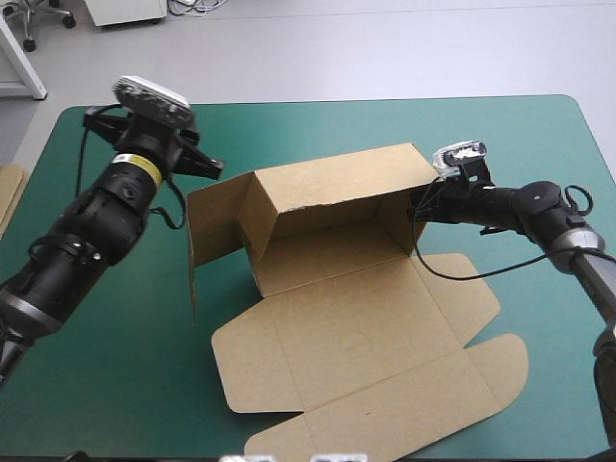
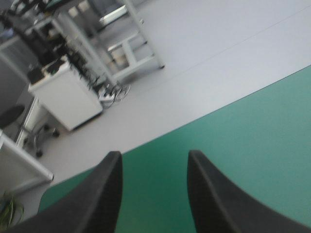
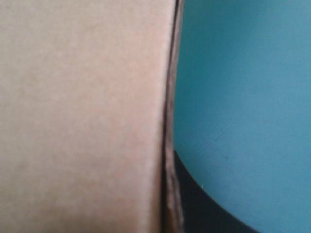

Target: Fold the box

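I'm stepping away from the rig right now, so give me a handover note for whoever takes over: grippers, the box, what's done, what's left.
Left gripper: fingers open, empty, raised over the teal-green table cover, left of the brown cardboard box.
Right gripper: shut on the box's right end wall.
Done: the long far wall stands upright; the left end flap is up but swung outward.
Left: tuck the end walls in and raise the front panels, which lie flat toward the table's near edge.
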Available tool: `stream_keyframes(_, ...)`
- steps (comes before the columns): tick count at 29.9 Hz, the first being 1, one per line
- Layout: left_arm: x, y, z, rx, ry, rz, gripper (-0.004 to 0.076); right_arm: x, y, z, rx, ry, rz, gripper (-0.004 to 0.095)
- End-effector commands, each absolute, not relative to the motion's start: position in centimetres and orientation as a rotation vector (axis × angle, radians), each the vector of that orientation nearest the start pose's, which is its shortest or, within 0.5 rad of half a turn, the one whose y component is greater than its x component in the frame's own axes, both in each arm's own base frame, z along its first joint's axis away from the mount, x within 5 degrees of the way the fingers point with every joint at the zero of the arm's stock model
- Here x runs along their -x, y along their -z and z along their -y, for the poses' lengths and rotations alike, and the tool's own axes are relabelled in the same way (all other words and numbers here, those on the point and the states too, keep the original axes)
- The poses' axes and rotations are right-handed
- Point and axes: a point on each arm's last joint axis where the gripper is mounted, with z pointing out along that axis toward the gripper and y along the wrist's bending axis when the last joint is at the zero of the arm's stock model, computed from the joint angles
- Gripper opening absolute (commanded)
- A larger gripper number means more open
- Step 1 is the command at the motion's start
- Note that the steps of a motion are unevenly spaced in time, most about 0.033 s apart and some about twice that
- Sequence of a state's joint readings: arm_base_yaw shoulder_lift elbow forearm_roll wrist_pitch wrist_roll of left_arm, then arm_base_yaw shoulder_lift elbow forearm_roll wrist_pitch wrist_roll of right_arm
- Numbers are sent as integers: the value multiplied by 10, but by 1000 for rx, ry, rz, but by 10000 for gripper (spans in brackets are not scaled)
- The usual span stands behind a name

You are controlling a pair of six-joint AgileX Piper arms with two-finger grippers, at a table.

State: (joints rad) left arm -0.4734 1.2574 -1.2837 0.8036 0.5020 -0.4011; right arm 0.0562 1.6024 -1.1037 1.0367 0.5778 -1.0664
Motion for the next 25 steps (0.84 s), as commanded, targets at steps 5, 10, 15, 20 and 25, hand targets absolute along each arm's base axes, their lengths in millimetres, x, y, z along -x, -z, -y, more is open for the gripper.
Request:
stream_keyframes(5,-261,-444,9,-65,-218,-1894,295,-343,-321,-60,452,-485,-2222,-19)
stream_keyframes(10,-258,-434,-27,82,-205,-2002,295,-345,-356,-59,456,-474,-2233,-18)
stream_keyframes(15,-254,-427,-39,84,-249,-2082,295,-344,-393,-58,463,-453,-2260,-18)
stream_keyframes(20,-255,-417,-41,56,-289,-2183,295,-347,-419,-53,450,-384,-2318,-18)
stream_keyframes(25,-257,-412,-41,42,-289,-2219,295,-360,-421,-50,424,-370,-2430,-18)
